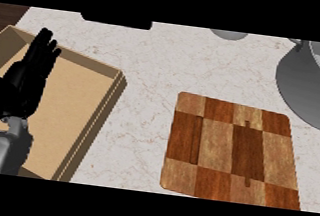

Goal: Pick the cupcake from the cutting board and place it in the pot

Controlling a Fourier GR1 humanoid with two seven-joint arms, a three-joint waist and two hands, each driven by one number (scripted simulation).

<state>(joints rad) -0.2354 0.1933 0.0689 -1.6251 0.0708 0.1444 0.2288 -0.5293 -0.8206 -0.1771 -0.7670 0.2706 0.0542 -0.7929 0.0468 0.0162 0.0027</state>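
A pale marbled kitchen counter seen from steeply above: the robot's black left hand hangs open at the view's left, fingers straight and spread, holding nothing, over a shallow tan open-topped box. Well apart to the right lies a checkered brown wooden cutting board, flat on the counter, its top bare. Beyond it, at the upper right edge, stands a round grey metal pot – partly cut off. Where the cupcake is cannot be told from this view. A flat black object and a small grey round object sit at the far edge.
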